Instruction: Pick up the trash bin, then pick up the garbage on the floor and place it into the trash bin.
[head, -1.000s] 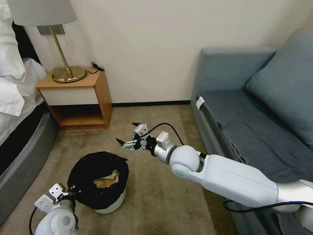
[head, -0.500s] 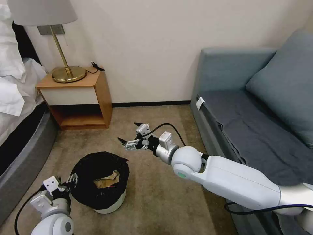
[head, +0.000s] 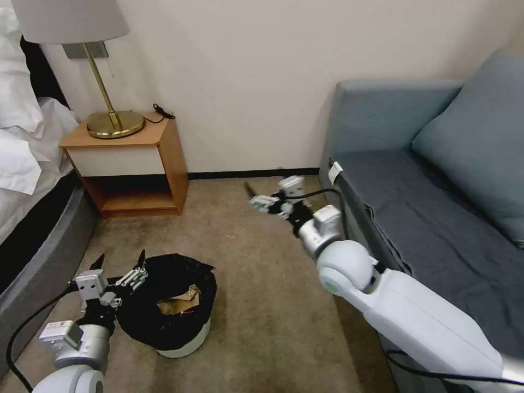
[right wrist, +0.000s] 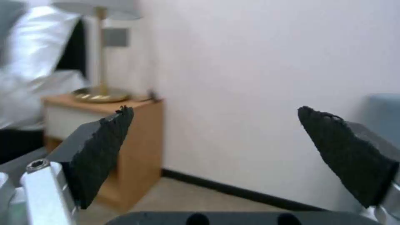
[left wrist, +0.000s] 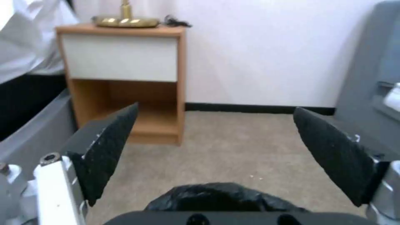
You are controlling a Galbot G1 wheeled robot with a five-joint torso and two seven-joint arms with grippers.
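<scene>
The left gripper (head: 120,261) hangs just beside the trash bin (head: 168,303) – fingers spread, holding nothing. The bin stands on the carpet (head: 262,305) (crumpled brown paper (head: 178,299) inside). The right gripper (head: 266,192), fingers also apart, is raised near the sofa (head: 426,207).

Trash bin (left wrist: 221,200) partly behind left gripper.

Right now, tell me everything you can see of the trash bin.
The trash bin is a small round white tub, plastic by its look, standing upright on the carpet near the bed. A crinkled black bag lines it and folds over the rim, hiding most of the wall. Crumpled brown paper lies inside. The left gripper, open, hovers at its rim on the bed side; contact is unclear.
</scene>
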